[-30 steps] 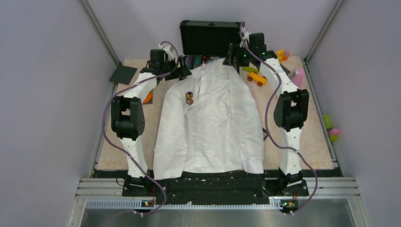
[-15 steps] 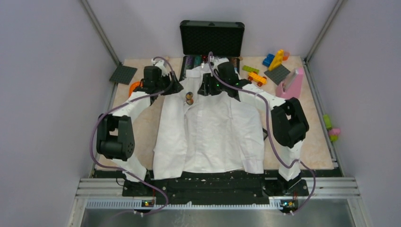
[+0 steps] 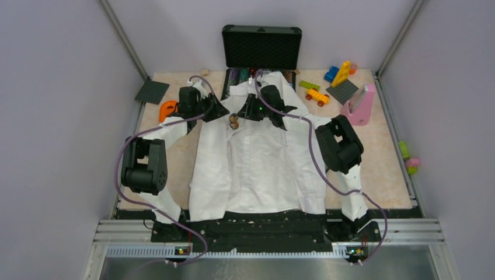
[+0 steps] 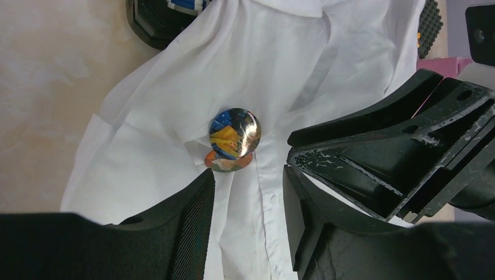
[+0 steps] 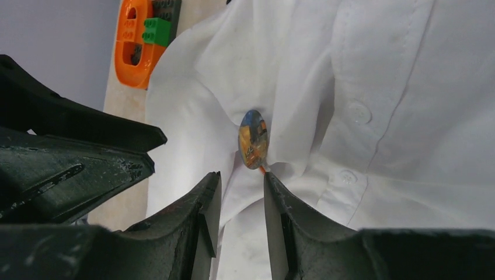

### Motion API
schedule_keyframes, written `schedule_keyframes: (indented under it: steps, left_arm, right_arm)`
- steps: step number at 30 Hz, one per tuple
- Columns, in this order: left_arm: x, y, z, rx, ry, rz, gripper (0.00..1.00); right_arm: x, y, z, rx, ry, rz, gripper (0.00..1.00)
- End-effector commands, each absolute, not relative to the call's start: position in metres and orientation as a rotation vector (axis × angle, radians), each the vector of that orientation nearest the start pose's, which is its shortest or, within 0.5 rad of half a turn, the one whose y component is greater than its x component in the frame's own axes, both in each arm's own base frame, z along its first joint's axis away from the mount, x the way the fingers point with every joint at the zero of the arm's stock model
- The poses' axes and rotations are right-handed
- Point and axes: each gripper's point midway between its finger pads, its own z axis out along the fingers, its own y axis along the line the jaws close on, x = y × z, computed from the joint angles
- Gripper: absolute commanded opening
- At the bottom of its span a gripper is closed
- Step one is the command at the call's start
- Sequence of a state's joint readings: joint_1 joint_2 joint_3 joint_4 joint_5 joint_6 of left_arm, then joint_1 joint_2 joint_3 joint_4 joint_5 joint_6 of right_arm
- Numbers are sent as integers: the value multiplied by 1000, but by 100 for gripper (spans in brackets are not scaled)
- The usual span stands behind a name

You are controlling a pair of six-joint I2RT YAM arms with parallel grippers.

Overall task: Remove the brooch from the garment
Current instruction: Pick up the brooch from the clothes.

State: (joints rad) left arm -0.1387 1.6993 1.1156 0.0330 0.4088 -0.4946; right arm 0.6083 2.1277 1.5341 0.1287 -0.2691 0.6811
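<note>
Both my grippers crowd one small target: the left gripper point(image 4: 248, 175) stands with jaws apart and nothing between them. The right gripper point(image 5: 242, 181) shows only a narrow gap over bare cloth, and the brooch point(image 4: 234, 134) sits fastened to the white shirt point(image 3: 257, 169) beside the button placket point(image 5: 357, 111), just ahead of both sets of tips. If I catch a fold of fabric along with it, I judge a pull would drag the whole shirt instead of freeing it; its glossy domed face could also slip out, or my two grippers could knock together.
</note>
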Motion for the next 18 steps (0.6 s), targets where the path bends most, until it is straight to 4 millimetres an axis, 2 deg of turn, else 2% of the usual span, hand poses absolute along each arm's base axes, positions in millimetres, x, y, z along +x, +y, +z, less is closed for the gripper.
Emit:
schedule_keyframes:
  steps: [1, 10, 18]
  left_arm:
    - [461, -154, 131, -185, 2167, -884, 50]
    - [468, -151, 103, -226, 2225, -920, 47]
    - [468, -145, 93, -237, 2245, -924, 45]
  right_arm:
    - [461, 419, 140, -74, 2110, 1123, 34]
    - [469, 424, 108, -28, 2170, 1090, 34]
    - [475, 436, 95, -32, 2194, 1107, 34]
